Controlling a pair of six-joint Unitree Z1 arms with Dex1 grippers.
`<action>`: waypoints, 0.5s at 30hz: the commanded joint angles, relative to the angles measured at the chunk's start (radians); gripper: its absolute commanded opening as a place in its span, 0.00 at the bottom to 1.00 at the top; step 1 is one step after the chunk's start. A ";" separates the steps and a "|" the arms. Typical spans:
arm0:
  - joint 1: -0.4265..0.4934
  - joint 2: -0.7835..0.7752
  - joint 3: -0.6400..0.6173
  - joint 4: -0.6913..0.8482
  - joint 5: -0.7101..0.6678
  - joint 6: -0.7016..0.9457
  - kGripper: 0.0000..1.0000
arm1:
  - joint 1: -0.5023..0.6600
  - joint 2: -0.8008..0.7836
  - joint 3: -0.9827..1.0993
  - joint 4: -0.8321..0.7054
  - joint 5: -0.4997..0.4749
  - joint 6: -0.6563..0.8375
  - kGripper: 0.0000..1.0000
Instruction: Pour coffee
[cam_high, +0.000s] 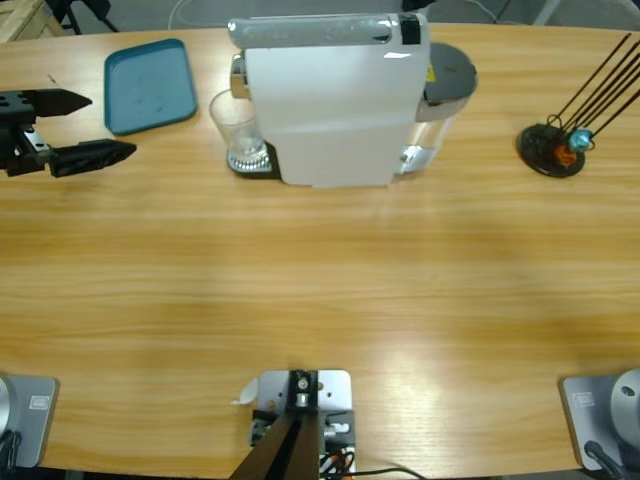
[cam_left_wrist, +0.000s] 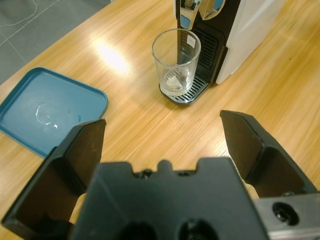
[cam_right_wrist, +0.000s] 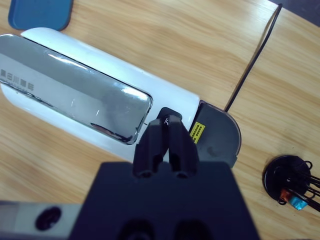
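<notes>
A white coffee machine (cam_high: 335, 100) with a silver top lever (cam_right_wrist: 75, 95) stands at the table's far middle. An empty clear glass (cam_high: 237, 128) sits on its drip grate under the spout, seen close in the left wrist view as the glass (cam_left_wrist: 176, 62). My left gripper (cam_high: 112, 125) hovers open at the table's left, pointing toward the glass and well short of it; nothing is between its jaws (cam_left_wrist: 162, 135). My right gripper (cam_right_wrist: 167, 125) is shut, its tips down on a black button on the machine's top, just right of the lever.
A teal tray (cam_high: 150, 85) lies empty at the far left, beside the left gripper. The machine's grey water-tank lid (cam_high: 450, 75) juts out at its right. A black stand with thin rods (cam_high: 555, 148) sits at the far right.
</notes>
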 joint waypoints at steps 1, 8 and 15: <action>-0.008 0.039 0.043 -0.011 -0.016 -0.006 1.00 | -0.017 0.057 0.019 0.008 -0.005 0.014 0.00; -0.008 0.045 0.045 -0.015 -0.016 -0.008 1.00 | -0.017 0.049 0.061 0.005 0.001 0.020 0.00; -0.008 0.046 0.047 -0.015 -0.021 -0.007 1.00 | -0.017 0.044 0.135 -0.023 0.009 0.036 0.00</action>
